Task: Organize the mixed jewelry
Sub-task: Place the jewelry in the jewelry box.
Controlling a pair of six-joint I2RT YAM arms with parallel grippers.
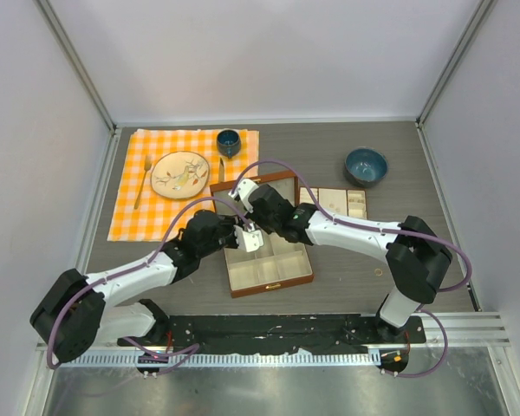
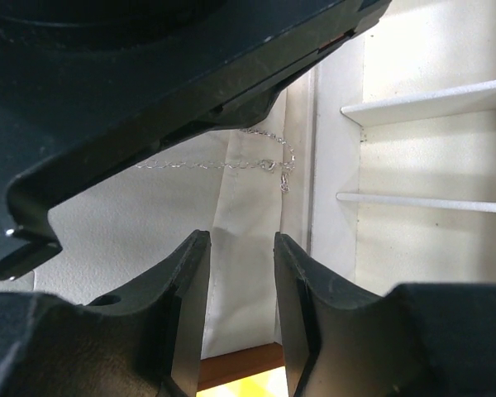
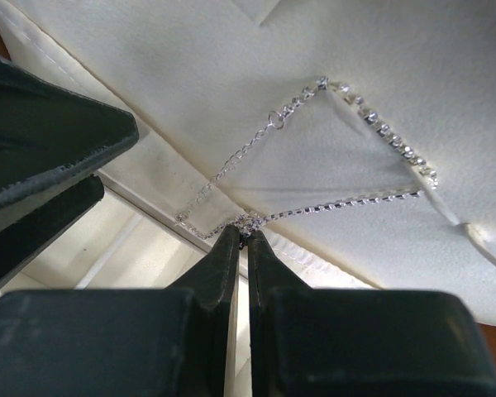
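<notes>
White-and-black arms (image 1: 143, 276) carry purple cables (image 1: 277, 163); left tool (image 2: 240, 240) is black.

Robot lab enclosure, white walls (image 1: 269, 52), metal rail (image 1: 269, 357)

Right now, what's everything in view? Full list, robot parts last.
orange-and-white checked cloth: 1, far left of the table
cream patterned plate: 1, on the cloth
gold fork: 1, on the cloth, left of the plate
gold knife: 1, on the cloth, right of the plate
dark blue cup: 1, far right corner of the cloth
blue ceramic bowl: 1, far right of the table
brown box with cream lining: 1, open, table centre
cream divided tray: 1, right of the box
thin silver chain: 1, over the box lining
small copper-coloured ring: 1, bare table right of the box
left fingers: black, open, holding nothing
right fingers: black, shut on the chain
</notes>
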